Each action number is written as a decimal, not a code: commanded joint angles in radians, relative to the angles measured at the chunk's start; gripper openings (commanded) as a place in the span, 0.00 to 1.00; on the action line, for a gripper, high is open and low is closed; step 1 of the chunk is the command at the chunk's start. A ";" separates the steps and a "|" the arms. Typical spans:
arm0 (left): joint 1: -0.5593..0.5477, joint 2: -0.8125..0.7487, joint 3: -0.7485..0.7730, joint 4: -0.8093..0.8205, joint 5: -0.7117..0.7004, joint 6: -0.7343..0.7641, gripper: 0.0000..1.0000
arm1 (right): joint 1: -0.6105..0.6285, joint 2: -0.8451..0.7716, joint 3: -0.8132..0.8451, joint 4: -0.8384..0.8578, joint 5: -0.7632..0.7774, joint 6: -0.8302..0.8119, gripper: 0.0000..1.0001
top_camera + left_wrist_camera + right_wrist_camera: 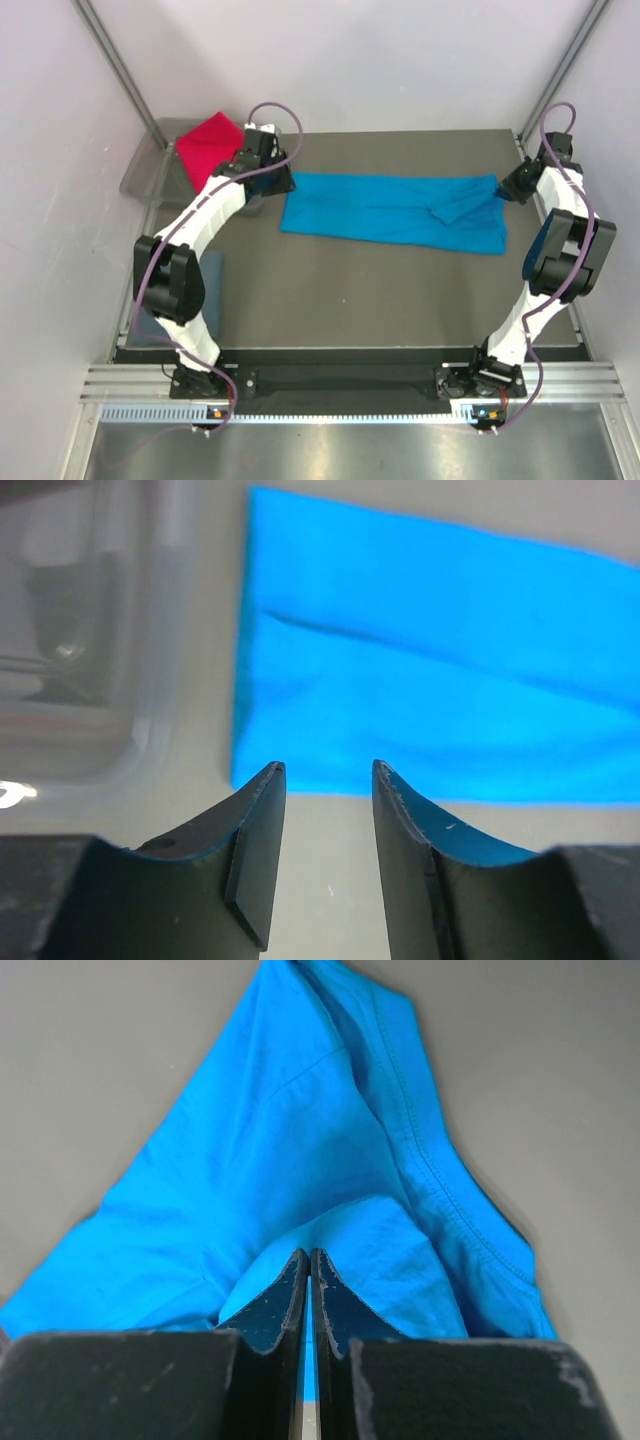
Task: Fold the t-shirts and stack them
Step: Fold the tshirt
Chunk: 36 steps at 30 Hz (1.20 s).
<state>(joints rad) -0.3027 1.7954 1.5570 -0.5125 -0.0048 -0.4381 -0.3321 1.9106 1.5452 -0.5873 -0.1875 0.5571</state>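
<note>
Currently we see blue shirt (390, 208) flat mid-frame on bench (380, 300); left gripper (328, 766) open, empty; right gripper (308, 1254) pinching shirt end, frame right. Risk: one-sided pull drags, unfolds it.

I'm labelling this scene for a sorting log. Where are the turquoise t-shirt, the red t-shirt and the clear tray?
turquoise t-shirt (380, 208): top view, middle of the cloth.
red t-shirt (208, 145): top view, centre of the cloth.
clear tray (140, 178): top view, bare left wall.
</note>
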 commanded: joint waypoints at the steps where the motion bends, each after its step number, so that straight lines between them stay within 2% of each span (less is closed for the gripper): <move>1: -0.018 -0.068 -0.092 0.020 0.038 0.045 0.46 | -0.004 0.015 0.010 0.044 -0.012 -0.029 0.00; 3: -0.018 -0.080 -0.141 -0.006 0.043 0.036 0.47 | -0.005 0.027 0.016 0.046 -0.029 -0.054 0.06; 4: -0.018 -0.086 -0.156 -0.011 0.048 0.033 0.47 | -0.005 0.033 0.024 0.032 -0.035 -0.065 0.22; 6: -0.018 -0.116 -0.201 0.000 0.072 0.029 0.47 | -0.008 0.041 0.039 -0.014 -0.020 -0.088 0.37; 7: -0.018 -0.126 -0.213 0.000 0.077 0.030 0.47 | -0.010 0.022 0.038 -0.025 -0.009 -0.097 0.50; 9: -0.018 -0.154 -0.247 -0.001 0.089 0.027 0.47 | -0.022 -0.007 0.018 -0.058 0.054 -0.111 0.62; 11: -0.018 -0.175 -0.262 -0.004 0.107 0.030 0.47 | -0.036 -0.062 -0.023 -0.080 0.086 -0.128 0.69; 15: -0.018 -0.203 -0.310 -0.004 0.132 0.027 0.46 | -0.091 -0.195 -0.190 -0.083 0.106 -0.154 0.72; 17: -0.018 -0.211 -0.322 -0.001 0.149 0.024 0.46 | -0.107 -0.286 -0.326 -0.040 0.086 -0.163 0.69; 18: -0.018 -0.214 -0.337 0.002 0.166 0.024 0.45 | -0.116 -0.309 -0.367 0.005 0.068 -0.177 0.64; 19: -0.018 -0.218 -0.345 0.012 0.173 0.024 0.45 | -0.119 -0.346 -0.402 0.030 0.031 -0.178 0.49; 20: -0.018 -0.222 -0.353 0.017 0.178 0.024 0.45 | -0.119 -0.358 -0.468 0.055 0.017 -0.180 0.39; 21: -0.018 -0.225 -0.366 0.022 0.184 0.027 0.45 | -0.122 -0.367 -0.491 0.099 0.001 -0.186 0.34; 22: -0.016 -0.226 -0.368 0.020 0.195 0.029 0.45 | -0.122 -0.378 -0.508 0.119 -0.013 -0.192 0.32; 33: -0.006 -0.264 -0.390 -0.026 0.200 0.056 0.45 | -0.124 -0.349 -0.652 0.290 -0.085 -0.154 0.52; 36: -0.001 -0.274 -0.399 -0.030 0.198 0.056 0.44 | -0.125 -0.322 -0.652 0.328 -0.089 -0.138 0.54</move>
<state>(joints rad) -0.3126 1.5707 1.1671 -0.5404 0.1867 -0.3977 -0.4545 1.5681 0.8909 -0.3706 -0.2516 0.3973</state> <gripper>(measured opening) 0.446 0.535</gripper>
